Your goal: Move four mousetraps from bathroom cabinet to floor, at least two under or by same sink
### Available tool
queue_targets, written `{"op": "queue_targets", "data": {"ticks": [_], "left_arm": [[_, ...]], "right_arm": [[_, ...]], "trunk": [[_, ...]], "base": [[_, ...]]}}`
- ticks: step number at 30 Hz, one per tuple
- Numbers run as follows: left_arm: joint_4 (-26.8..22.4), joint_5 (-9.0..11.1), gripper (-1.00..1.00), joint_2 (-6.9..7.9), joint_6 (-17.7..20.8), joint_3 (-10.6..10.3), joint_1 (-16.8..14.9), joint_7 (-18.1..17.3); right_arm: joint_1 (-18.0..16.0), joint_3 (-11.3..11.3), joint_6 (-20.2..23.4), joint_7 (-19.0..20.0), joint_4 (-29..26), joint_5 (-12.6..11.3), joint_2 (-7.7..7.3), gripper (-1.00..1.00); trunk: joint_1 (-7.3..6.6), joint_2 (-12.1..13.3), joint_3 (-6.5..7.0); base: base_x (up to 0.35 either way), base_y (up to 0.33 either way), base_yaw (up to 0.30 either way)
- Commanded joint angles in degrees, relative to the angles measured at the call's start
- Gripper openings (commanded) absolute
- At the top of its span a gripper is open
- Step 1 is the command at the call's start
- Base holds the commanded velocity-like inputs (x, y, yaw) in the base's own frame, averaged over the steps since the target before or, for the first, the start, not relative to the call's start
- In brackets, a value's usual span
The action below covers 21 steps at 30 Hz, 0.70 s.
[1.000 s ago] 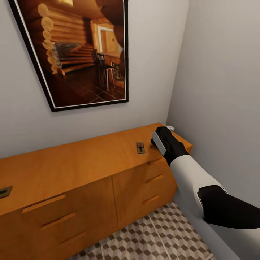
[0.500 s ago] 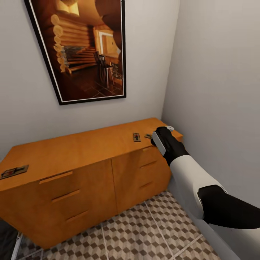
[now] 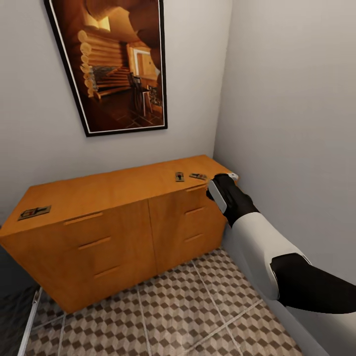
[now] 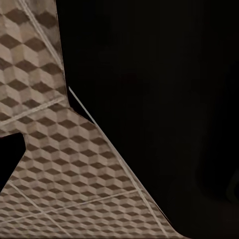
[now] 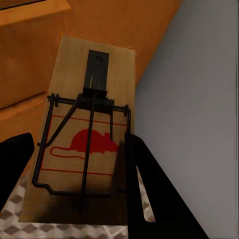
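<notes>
Where the right arm reaches toward the room's corner, its gripper (image 5: pixel 74 164) has a trap (image 5: pixel 84 134) between its two dark fingers (image 5: pixel 149 189), one on each long edge of the wooden board, closed in against it (the red mouse print and the black wire spring face the wrist camera). Seen from the head, that gripper (image 3: pixel 225 185) sits at the far right end of the cabinet (image 3: pixel 118 232), close to the side wall (image 3: pixel 296 123), and the held trap is hidden behind the wrist.

Three more traps lie on the cabinet top: two near each other at the right end (image 3: pixel 179 176) (image 3: pixel 198 176), just beside the gripper, and one well apart at the left end (image 3: pixel 34 212). Above the cabinet hangs a framed picture (image 3: pixel 118 64) of a log interior.

Below the cabinet front, with its six bar handles, the cube-patterned floor (image 3: pixel 173 311) runs toward the robot. From the left wrist camera the same tiles (image 4: pixel 45 164) appear beside dark shapes; whether the left gripper is open or closed cannot be told.
</notes>
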Motion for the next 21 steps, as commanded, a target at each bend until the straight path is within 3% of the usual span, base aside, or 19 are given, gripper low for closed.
{"op": "queue_targets", "data": {"ticks": [1,13,21], "left_arm": [[0.10,0.00,1.00,-0.02,-0.33,-0.04,-0.03,0.22],[0.10,0.00,1.00,0.00,-0.35,-0.04,-0.03,0.17],[-0.02,-0.10,1.00,0.12,-0.59,-0.04,-0.03,0.17]], "right_arm": [[-0.03,0.13,0.10,-0.52,-0.03,-0.60,0.00,-1.00],[-0.03,0.20,0.11,-0.50,-0.03,-0.59,0.00,-1.00],[0.07,0.20,-0.16,-0.20,0.53,-0.53,0.00,-1.00]], "trunk": [[-0.04,-0.03,-0.04],[-0.04,-0.03,-0.04],[-0.04,-0.03,-0.04]], "base": [[-0.336,-0.125,0.000],[-0.322,-0.116,0.000],[-0.073,-0.023,0.000]]}}
